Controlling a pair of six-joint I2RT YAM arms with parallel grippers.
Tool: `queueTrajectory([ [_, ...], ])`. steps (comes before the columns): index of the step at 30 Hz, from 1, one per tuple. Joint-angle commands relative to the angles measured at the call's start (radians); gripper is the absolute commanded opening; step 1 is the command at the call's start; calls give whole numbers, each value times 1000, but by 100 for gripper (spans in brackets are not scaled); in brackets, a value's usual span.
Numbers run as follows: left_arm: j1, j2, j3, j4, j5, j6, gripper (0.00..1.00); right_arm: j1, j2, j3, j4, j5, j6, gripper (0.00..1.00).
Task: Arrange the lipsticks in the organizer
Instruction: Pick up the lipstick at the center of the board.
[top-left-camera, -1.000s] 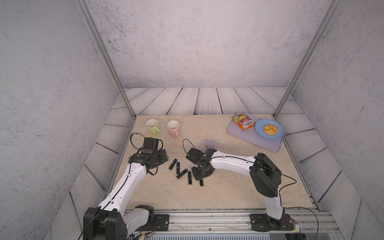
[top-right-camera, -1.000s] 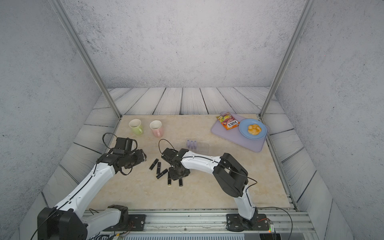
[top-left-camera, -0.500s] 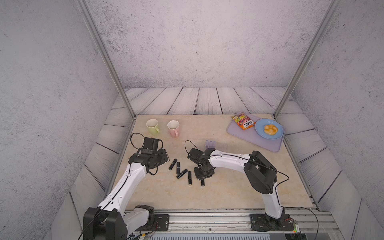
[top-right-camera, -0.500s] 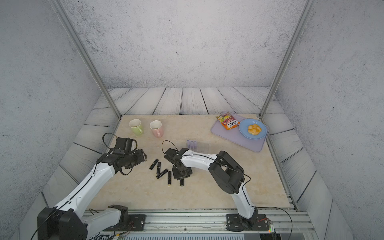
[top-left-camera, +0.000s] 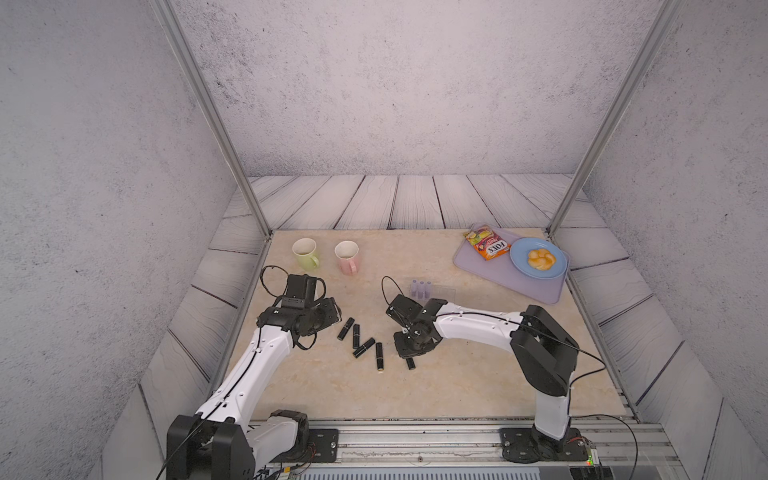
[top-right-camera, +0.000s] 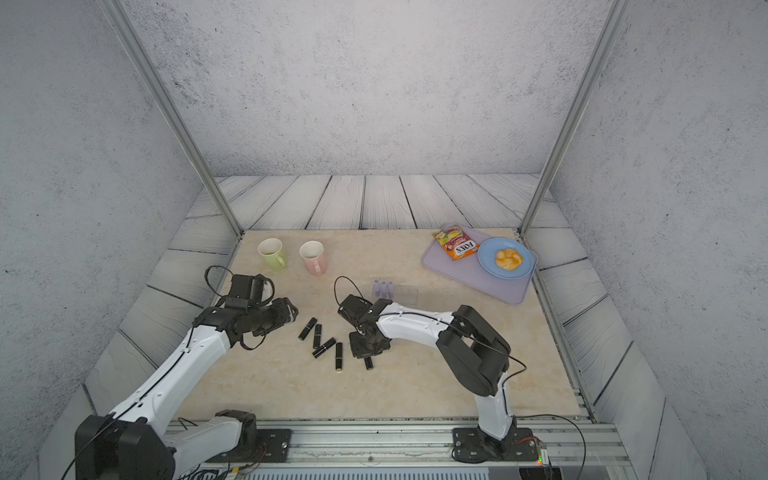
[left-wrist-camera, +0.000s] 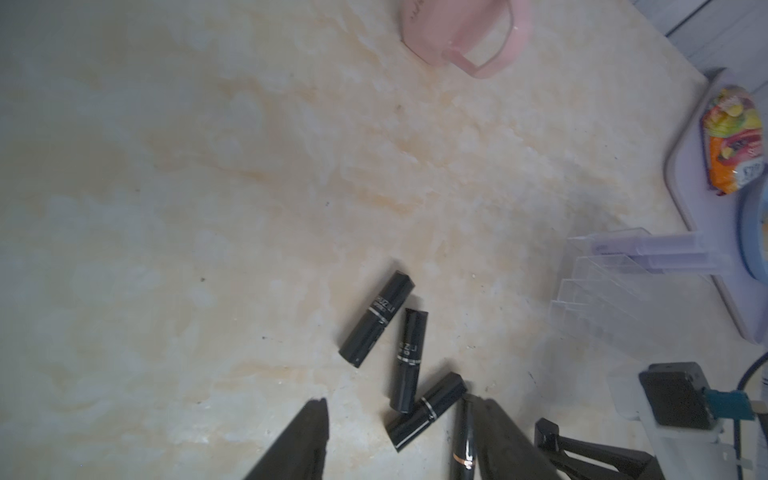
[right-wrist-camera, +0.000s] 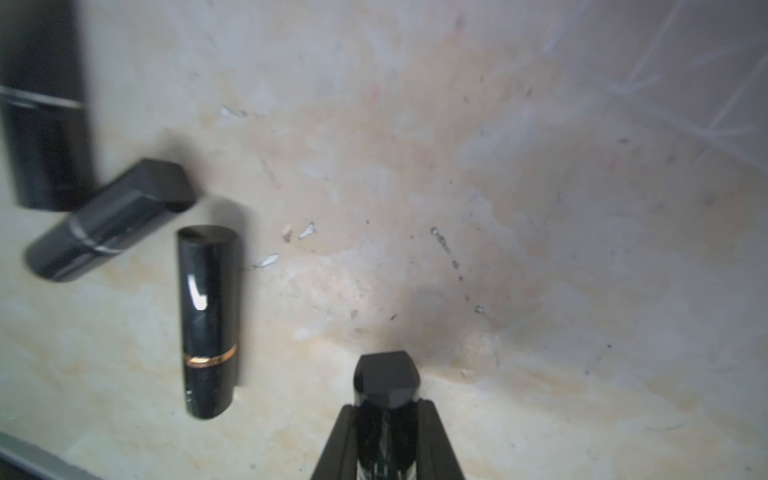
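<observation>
My right gripper (top-left-camera: 409, 354) (right-wrist-camera: 386, 419) is low over the table, its jaws shut on a black lipstick (right-wrist-camera: 386, 378) whose end sticks out below it (top-left-camera: 410, 364). Several more black lipsticks (top-left-camera: 356, 336) (top-right-camera: 318, 336) lie loose on the table between the arms; the nearest has a gold band (right-wrist-camera: 208, 320). My left gripper (top-left-camera: 332, 311) (left-wrist-camera: 399, 401) hangs open just left of that group, holding nothing. The clear organizer (top-left-camera: 442, 292) (left-wrist-camera: 602, 291) stands behind the right gripper, with three lilac lipsticks (top-left-camera: 420, 289) upright at its left end.
A green mug (top-left-camera: 305, 251) and a pink mug (top-left-camera: 347, 254) stand at the back left. At the back right, a lilac tray (top-left-camera: 536, 286) carries a snack packet (top-left-camera: 487, 245) and a blue plate (top-left-camera: 519, 266) with a pastry.
The right gripper's jaws have closed on the black lipstick, and the right arm's elbow has shifted. The left arm has stayed still.
</observation>
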Motion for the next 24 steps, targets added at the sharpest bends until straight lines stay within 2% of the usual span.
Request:
queueTrajectory([
  [1,-5,-5,-8,103,238,27,61,-4,-211,-145,264,16,-96,15],
  [5,-73,-16,-3,182,356,31,60,-4,-423,-375,600,-65,-246,18],
  [9,-189,-52,-6,233,345,83,59,-3,-550,-516,782,-140,-358,18],
  [13,-213,-89,-27,300,400,83,59,11,-721,-700,1020,-118,-575,13],
  [17,-215,-137,-59,377,465,78,57,11,-806,-729,966,-116,-738,10],
  [24,-239,-163,-102,464,499,82,56,24,-897,-826,1150,-25,-873,11],
])
